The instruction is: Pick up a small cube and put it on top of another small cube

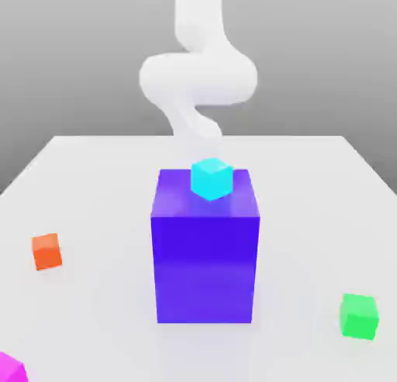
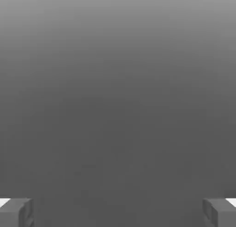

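At the centre of the exterior view a tall glossy purple block [image 1: 205, 252] stands on the white table [image 1: 93, 187], with a small cyan cube [image 1: 212, 178] resting on its top face near the far edge. Behind it rises the white robot arm [image 1: 198, 78]; the tool [image 2: 118, 212] is open, its two grey fingertips [image 2: 16, 212] spread wide and holding nothing. To do the pick well, I judge the tool should choose one loose cube, come down squarely over it with fingers straddling opposite faces, then close. Counted: four small cubes, namely cyan, orange [image 1: 46, 251] at middle left, green [image 1: 359, 316] at lower right, magenta [image 1: 11, 369] at lower-left corner; one purple block.
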Available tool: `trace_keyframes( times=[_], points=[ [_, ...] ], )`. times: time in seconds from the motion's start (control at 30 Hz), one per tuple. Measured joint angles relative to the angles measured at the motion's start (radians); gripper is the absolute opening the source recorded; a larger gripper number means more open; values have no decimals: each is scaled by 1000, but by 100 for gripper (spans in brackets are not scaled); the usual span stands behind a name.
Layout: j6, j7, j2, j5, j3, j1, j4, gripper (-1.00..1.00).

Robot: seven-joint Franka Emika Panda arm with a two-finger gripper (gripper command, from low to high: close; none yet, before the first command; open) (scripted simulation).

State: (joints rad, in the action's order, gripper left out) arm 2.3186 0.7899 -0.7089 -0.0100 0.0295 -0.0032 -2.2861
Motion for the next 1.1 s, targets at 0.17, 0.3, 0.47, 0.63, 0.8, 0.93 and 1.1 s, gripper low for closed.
trace_keyframes(
  times=[0.17,0.3,0.47,0.63,0.8,0.93,1.1],
  points=[
    [37,-25,186,-27,63,-7,29,0],
    [66,-51,331,-56,109,-18,51,0],
    [101,-90,512,-101,165,-35,80,0],
    [136,-131,695,-150,200,-81,108,0],
    [171,-166,877,-191,215,-131,136,0],
    [201,-187,1020,-213,231,-168,158,0],
    [251,-207,1198,-231,239,-221,187,0]
  ],
)
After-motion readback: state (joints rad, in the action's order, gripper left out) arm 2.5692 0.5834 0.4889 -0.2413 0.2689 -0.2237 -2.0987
